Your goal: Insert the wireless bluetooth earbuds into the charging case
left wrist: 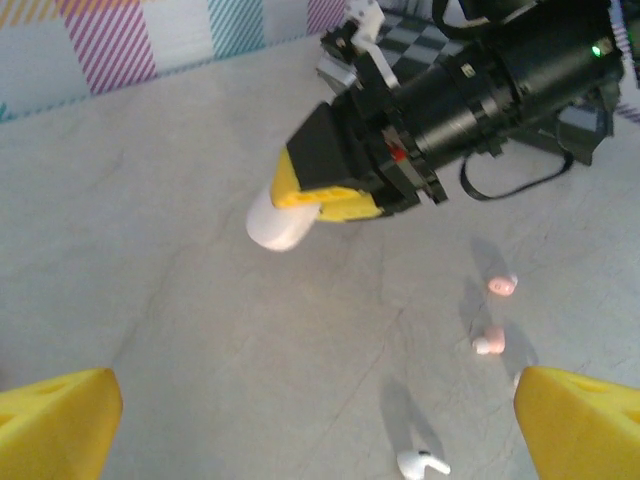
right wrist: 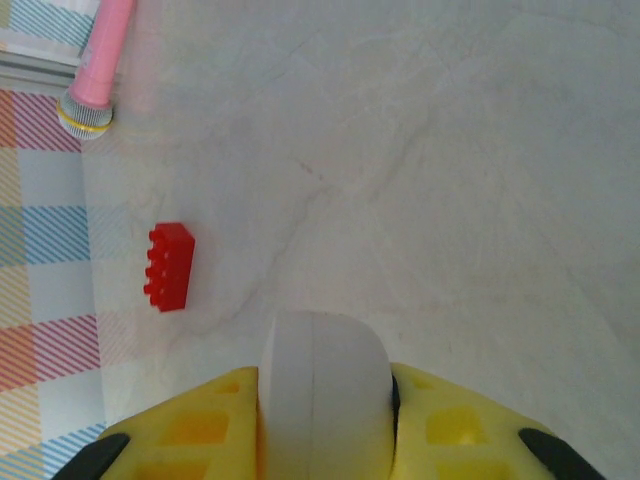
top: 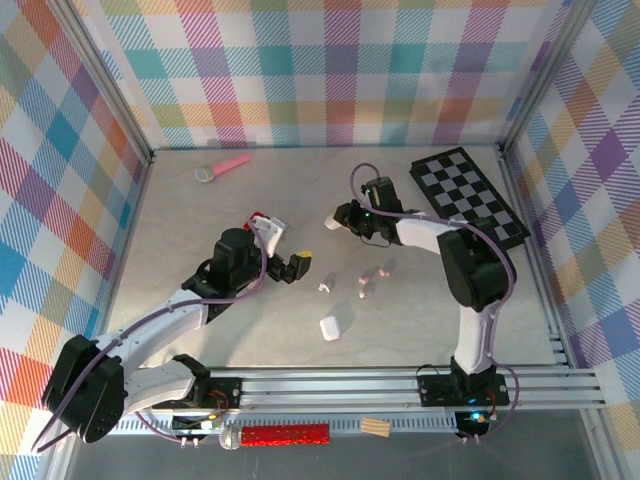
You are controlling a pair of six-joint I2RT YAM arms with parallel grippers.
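Grey marbled table (top: 200, 230) carries everything, with a black-and-white checkerboard (top: 470, 195) lying at its far right. Right gripper (top: 338, 221) is clamped on a white charging case (right wrist: 320, 370) near the middle of the table, apparently lifted clear of the surface; I cannot tell whether the lid is open. Left gripper (top: 298, 266) hangs near it, its yellow fingers (left wrist: 60, 425) spread wide with nothing between them. A second white case (top: 329, 327) lies closer to the arm bases.

No earbud sits in a case yet. A white earbud (left wrist: 422, 464) lies near the left gripper's tips, and a pink earbud (left wrist: 502, 285) and a second pink earbud (left wrist: 488, 343) lie just beyond it.

Risks, as I judge them: the buds are tiny and smooth, so wide jaws closing off-centre could flick one away or pinch its stem askew. A shut lid would block insertion. The two grippers work close together and could knock the held case.
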